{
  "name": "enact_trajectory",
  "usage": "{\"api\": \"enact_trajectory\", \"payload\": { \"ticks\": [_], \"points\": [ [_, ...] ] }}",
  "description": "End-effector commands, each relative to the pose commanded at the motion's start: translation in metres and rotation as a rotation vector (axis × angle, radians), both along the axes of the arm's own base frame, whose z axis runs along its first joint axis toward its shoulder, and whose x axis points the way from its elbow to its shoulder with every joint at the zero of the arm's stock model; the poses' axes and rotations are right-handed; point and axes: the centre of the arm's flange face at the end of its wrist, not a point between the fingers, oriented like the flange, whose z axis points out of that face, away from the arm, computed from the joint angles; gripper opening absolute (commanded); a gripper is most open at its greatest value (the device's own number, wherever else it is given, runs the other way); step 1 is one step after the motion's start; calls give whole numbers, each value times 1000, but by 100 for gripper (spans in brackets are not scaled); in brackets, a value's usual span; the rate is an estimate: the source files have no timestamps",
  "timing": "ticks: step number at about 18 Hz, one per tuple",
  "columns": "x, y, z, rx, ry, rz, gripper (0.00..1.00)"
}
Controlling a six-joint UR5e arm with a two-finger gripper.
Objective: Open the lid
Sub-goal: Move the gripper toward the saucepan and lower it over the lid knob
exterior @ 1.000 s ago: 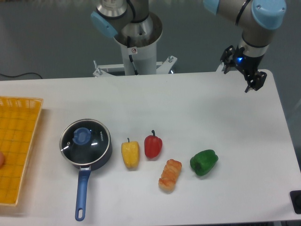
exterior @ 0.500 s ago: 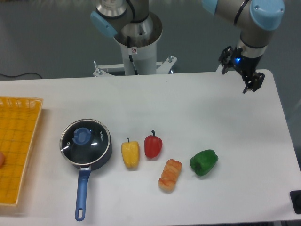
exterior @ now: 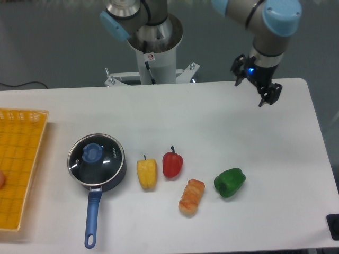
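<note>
The lid (exterior: 97, 158) is a round clear glass disc with a metal rim and a blue centre knob (exterior: 92, 153). It rests flat on the dark saucepan (exterior: 117, 177), whose blue handle (exterior: 92, 218) points toward the table's front edge. My gripper (exterior: 268, 97) hangs above the table's far right part, far from the lid. Its short dark fingers stand wide apart with nothing between them.
A yellow pepper (exterior: 146, 172), a red pepper (exterior: 172, 163), an orange bread-like piece (exterior: 192, 197) and a green pepper (exterior: 229, 182) lie in a row right of the saucepan. A yellow basket (exterior: 18, 164) stands at the left edge. The robot base (exterior: 155, 50) stands behind the table.
The arm has swung left, carrying the gripper away from the table's right edge. The lid, the saucepan and the food have not moved.
</note>
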Motion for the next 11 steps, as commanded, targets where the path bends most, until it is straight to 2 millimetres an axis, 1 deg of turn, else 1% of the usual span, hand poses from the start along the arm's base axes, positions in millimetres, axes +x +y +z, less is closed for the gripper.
{"api": "enact_trajectory", "payload": {
  "ticks": [1, 3, 5, 7, 11],
  "points": [
    [8, 10, 0, -1, -2, -15, 100],
    [19, 24, 2, 1, 3, -41, 100],
    [31, 32, 7, 5, 11, -35, 100],
    [47, 48, 4, 9, 2, -20, 100],
    [80, 82, 6, 25, 0, -6, 100]
  ]
}}
